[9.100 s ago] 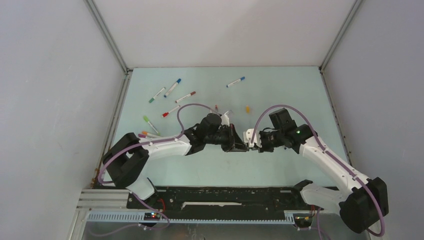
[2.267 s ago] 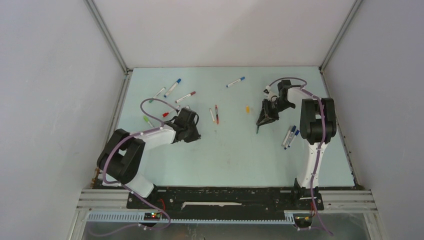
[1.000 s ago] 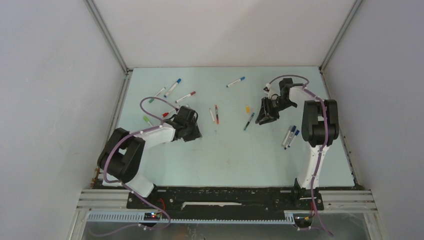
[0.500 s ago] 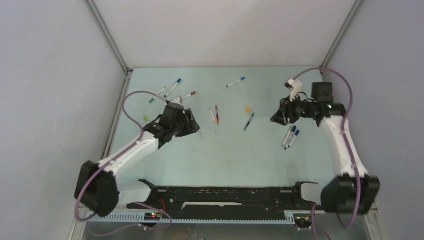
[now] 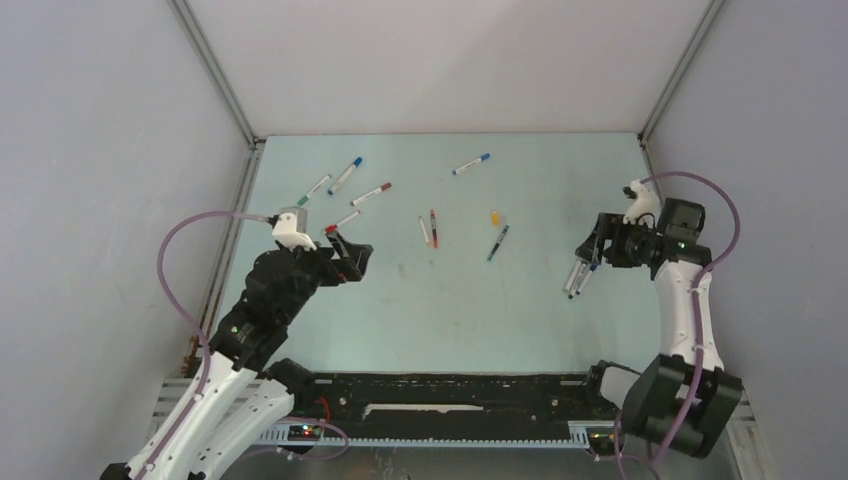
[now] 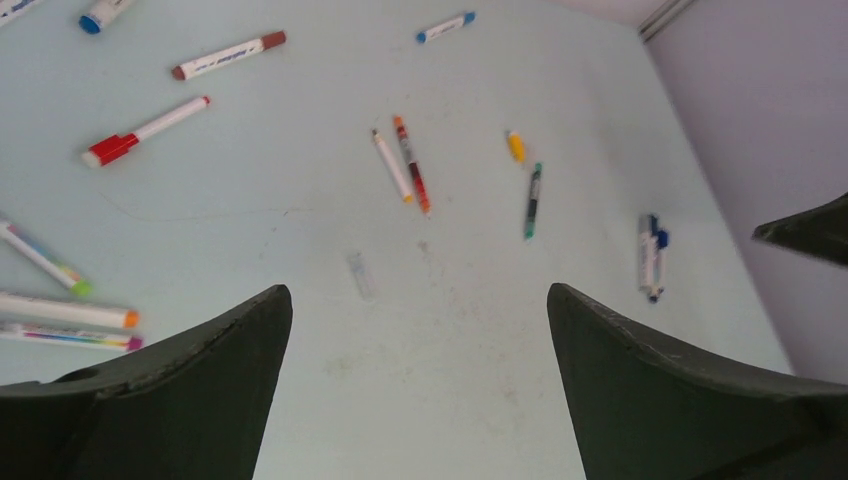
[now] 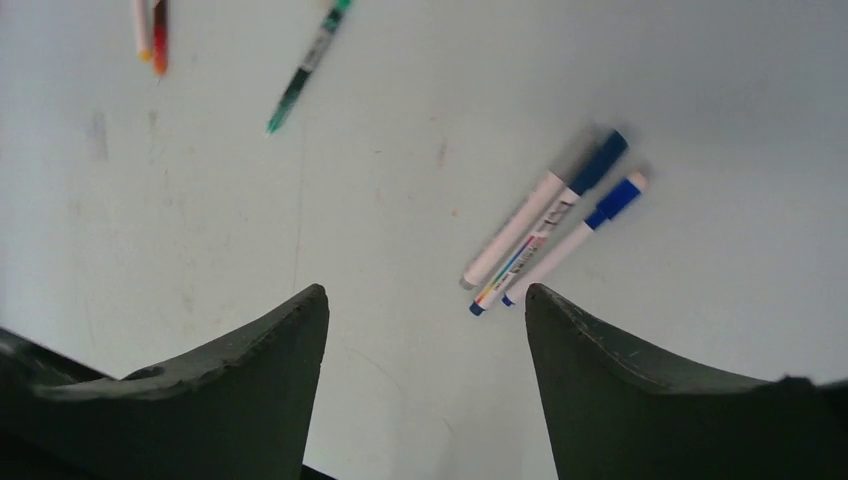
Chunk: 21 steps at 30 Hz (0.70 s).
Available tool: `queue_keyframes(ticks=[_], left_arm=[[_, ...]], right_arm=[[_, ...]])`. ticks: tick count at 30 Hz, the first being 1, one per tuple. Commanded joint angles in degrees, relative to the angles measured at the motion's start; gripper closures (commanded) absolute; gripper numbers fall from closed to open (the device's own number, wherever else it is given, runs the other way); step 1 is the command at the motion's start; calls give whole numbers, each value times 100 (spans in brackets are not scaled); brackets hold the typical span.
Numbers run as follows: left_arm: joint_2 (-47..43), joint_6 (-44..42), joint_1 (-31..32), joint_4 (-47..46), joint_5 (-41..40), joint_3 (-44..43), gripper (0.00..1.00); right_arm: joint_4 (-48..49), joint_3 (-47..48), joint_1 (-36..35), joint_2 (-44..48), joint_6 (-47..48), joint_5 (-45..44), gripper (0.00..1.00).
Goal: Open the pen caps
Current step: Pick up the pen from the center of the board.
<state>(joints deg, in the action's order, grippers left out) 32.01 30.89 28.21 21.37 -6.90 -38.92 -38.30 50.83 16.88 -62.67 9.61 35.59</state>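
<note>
Left jaws: spread wide and empty on the left arm (image 5: 262, 318), held above the left half of the surface (image 5: 450, 310).
Right jaws: also wide open with nothing in them, on the right arm (image 5: 684, 292), hanging over the blue-capped pair (image 7: 556, 224).
Blue-capped pair: two of three pens side by side, touching or nearly so, both caps on. This is probably the next target.
Step in hand: choosing and taking the next pen, as I judge it. Close across one barrel only, mid-length and clear of its cap, so the neighbour is not dragged. The other jaws should then grip the cap and pull straight along the pen.
Red-capped pen (image 6: 145, 130): just beyond the left jaws, cap on.
Mid surface: a green pen (image 5: 497, 243), a loose yellow cap (image 5: 494, 217) just past it, and a red pen (image 6: 411, 178) beside an orange-tipped pen (image 6: 391, 165). They are too small to tell whether they are capped.
Far surface: a brown-capped pen (image 6: 228, 55) and a lone blue-capped pen (image 5: 470, 164), caps on.
Left wrist only: orange-capped (image 6: 65, 310) and magenta-tipped (image 6: 65, 337) pens, which the arm hides from above, and a faint clear sliver (image 6: 358, 275).
Right wrist only: the pair's caps are two different blues.
Top only: the arms are well apart, and a green-capped pen (image 5: 313, 190) lies far left.
</note>
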Motion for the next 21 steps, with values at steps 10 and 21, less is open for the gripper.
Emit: queue_keyframes(ticks=[10, 21], left_arm=[[671, -1746, -52, 558, -357, -372, 0], [814, -2037, -400, 548, -409, -302, 0]], right_arm=[[508, 343, 509, -2435, -934, -405, 51], [512, 459, 225, -2925, -829, -1505, 62]])
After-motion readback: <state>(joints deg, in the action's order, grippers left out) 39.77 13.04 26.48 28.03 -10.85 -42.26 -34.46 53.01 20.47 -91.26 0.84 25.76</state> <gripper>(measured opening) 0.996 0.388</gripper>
